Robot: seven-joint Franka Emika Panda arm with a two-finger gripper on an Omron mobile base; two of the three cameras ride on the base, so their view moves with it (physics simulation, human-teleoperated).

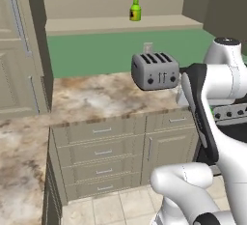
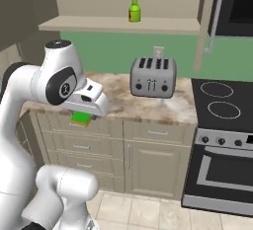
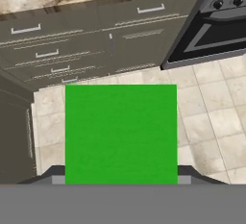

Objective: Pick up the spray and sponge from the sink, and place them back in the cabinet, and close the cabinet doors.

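On the far left stand the cabinet doors (image 1: pixel 17 50), tall beige panels with slim silver bar handles, swung out beside the marble counter (image 1: pixel 91 96). Behind them the cabinet (image 1: pixel 120 23) shows its plain beige shelf, and on that shelf the spray (image 1: pixel 135 7) stands upright, lime-green with a dark label and its nozzle on top, well above and behind everything on the counter. From the right base camera the same bottle (image 2: pixel 134 8) sits about mid-shelf, above the toaster.

Below the counter runs a bank of beige drawers (image 1: pixel 101 151) with short horizontal handles. In front of them the white arm folds over, and the gripper (image 2: pixel 80 119) hangs under the wrist, pointing down toward the tiled floor (image 3: pixel 206 117). It has the sponge (image 2: pixel 80 119) between its fingers: a green top over a yellow layer peeks out just beneath the hand. From the hand camera the sponge (image 3: pixel 120 134) is a flat green square held between the two dark fingertips (image 3: pixel 190 172), the jaws about halfway closed and pressing on its sides.

Further right, the grey four-slot toaster (image 1: pixel 154 70) sits on the counter near the green wall. Farthest right is the stove (image 2: pixel 222 145), black top with ring burners and a dark oven door.
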